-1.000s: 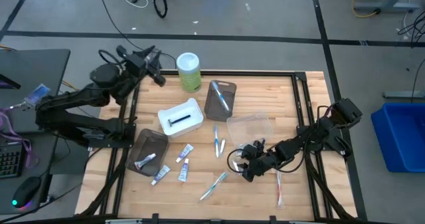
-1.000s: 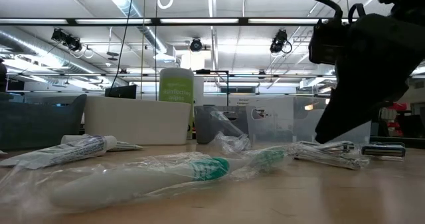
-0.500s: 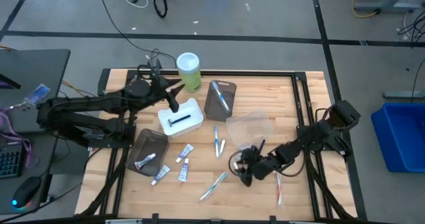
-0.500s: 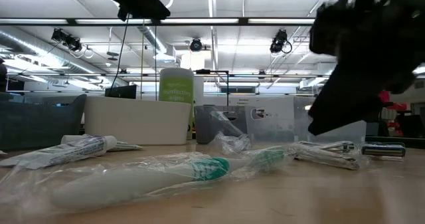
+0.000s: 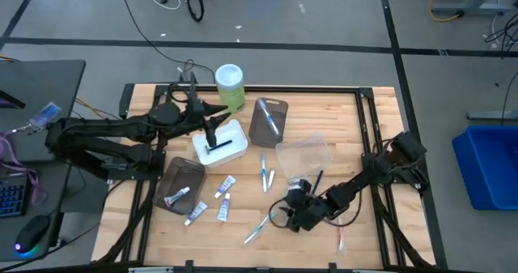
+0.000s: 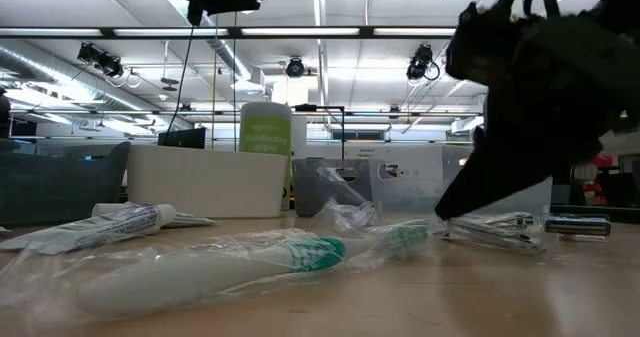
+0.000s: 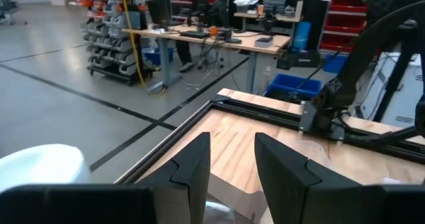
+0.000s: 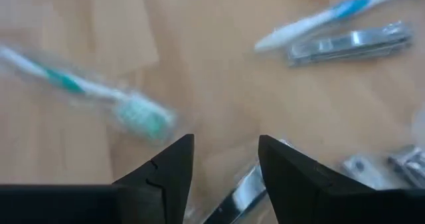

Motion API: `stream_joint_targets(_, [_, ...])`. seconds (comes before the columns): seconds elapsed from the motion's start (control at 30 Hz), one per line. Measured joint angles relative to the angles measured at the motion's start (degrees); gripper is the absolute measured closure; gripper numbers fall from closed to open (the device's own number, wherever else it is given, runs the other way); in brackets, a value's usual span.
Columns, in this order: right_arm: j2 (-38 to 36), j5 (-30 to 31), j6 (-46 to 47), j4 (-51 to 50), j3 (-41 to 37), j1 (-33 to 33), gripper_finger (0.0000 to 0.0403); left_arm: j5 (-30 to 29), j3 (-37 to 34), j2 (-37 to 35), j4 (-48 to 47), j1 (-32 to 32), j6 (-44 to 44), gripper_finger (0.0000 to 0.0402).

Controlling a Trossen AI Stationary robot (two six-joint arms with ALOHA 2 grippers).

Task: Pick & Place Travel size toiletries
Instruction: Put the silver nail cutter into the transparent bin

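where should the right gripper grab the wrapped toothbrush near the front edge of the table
Probably at the middle of its handle, coming straight down from above. The toothbrush lies flat on the table at a slant, so the fingers should close across its thin width. It lies apart from other items, leaving room on both sides. The right gripper, open, is beside its brush end already.

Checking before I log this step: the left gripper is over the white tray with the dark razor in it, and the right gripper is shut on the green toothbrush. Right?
Not quite. The right gripper is open and empty; the right wrist view shows the green toothbrush lying free on the table. The left gripper is over the white tray holding the dark razor.
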Motion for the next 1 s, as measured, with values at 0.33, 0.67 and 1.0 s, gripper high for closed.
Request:
stream_joint_targets(0.33, [2.0,2.8,-2.9,-15.4,10.3,0.6,0.0241,-0.2,0.0,0.0,-1.3,-1.1,2.5,0.0274])
stream_joint_targets(0.67, [0.9,0.2,13.7,-28.6,12.6,1.3,0.0241,-0.2,0.0,0.1,-3.3,-1.0,2.3,0.0274])
stream_joint_targets(1.0, [5.5,-1.6,18.7,-26.3,10.2,0.6,0.0246,-0.2,0.0,0.3,-3.8,-1.1,1.0,0.0274])
